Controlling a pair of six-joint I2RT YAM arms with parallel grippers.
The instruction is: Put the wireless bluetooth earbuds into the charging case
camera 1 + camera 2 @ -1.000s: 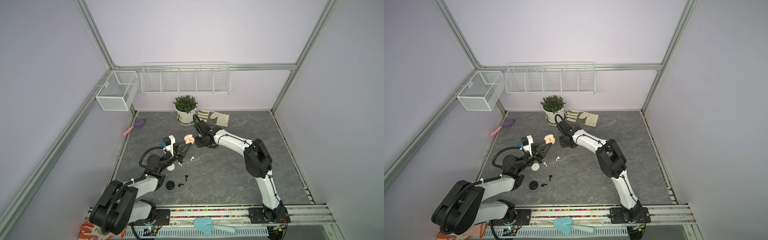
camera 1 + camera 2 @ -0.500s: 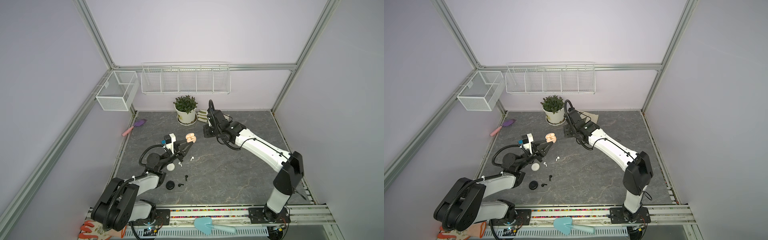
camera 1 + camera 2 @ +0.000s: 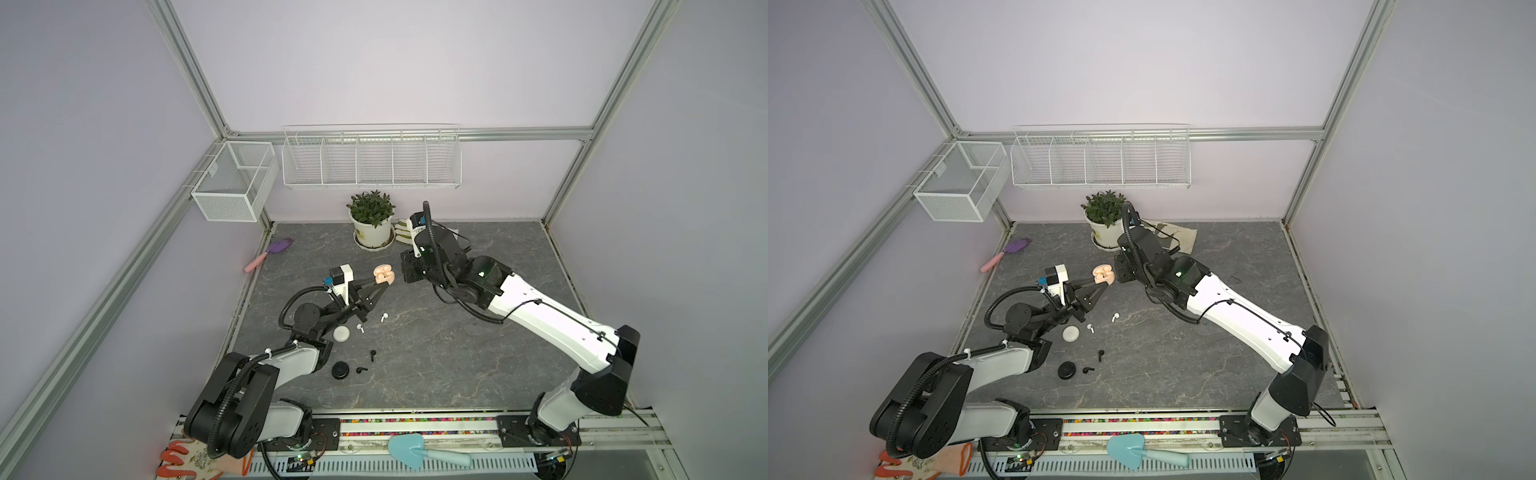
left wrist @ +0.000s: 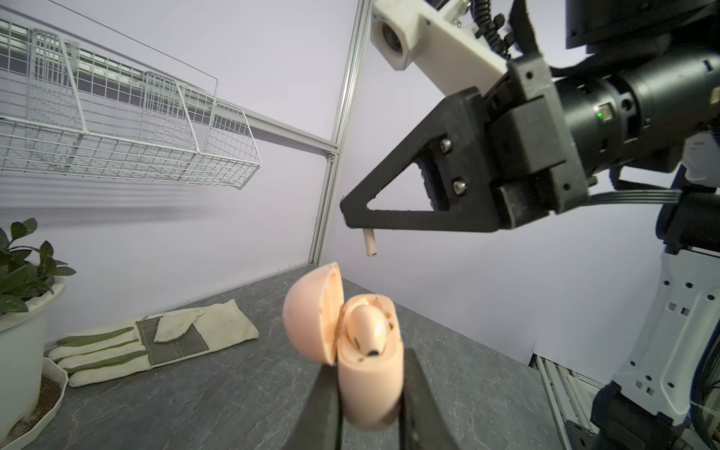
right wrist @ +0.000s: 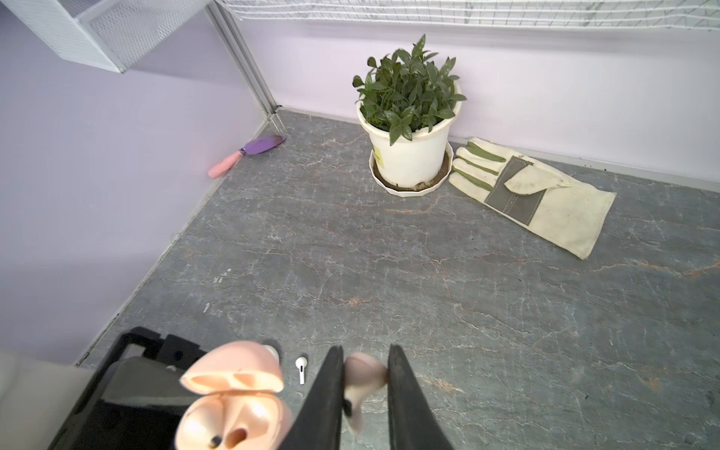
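Note:
My left gripper (image 4: 368, 364) is shut on a pink charging case (image 4: 370, 389) held above the table, lid (image 4: 311, 315) open, one pink earbud (image 4: 368, 327) seated inside. In both top views the case (image 3: 383, 274) (image 3: 1103, 274) sits at the left gripper's tips. My right gripper (image 5: 366, 350) is shut on a second pink earbud (image 5: 362, 374), hanging just beside and above the open case (image 5: 233, 420); its stem (image 4: 368, 241) pokes down. Two white earbuds (image 3: 384, 318) (image 3: 360, 328) and two black earbuds (image 3: 372, 354) (image 3: 362, 370) lie on the table.
A white round case (image 3: 341, 333) and a black round case (image 3: 340, 370) lie near the left arm. At the back stand a potted plant (image 3: 372, 226) and a work glove (image 5: 537, 195); a purple trowel (image 3: 270, 253) lies by the left wall. Wire baskets hang on the walls.
The right arm's elbow has swung far out to the right. Its gripper, still holding the pink earbud, drew back from the case and has come partway back. The left arm barely moved.

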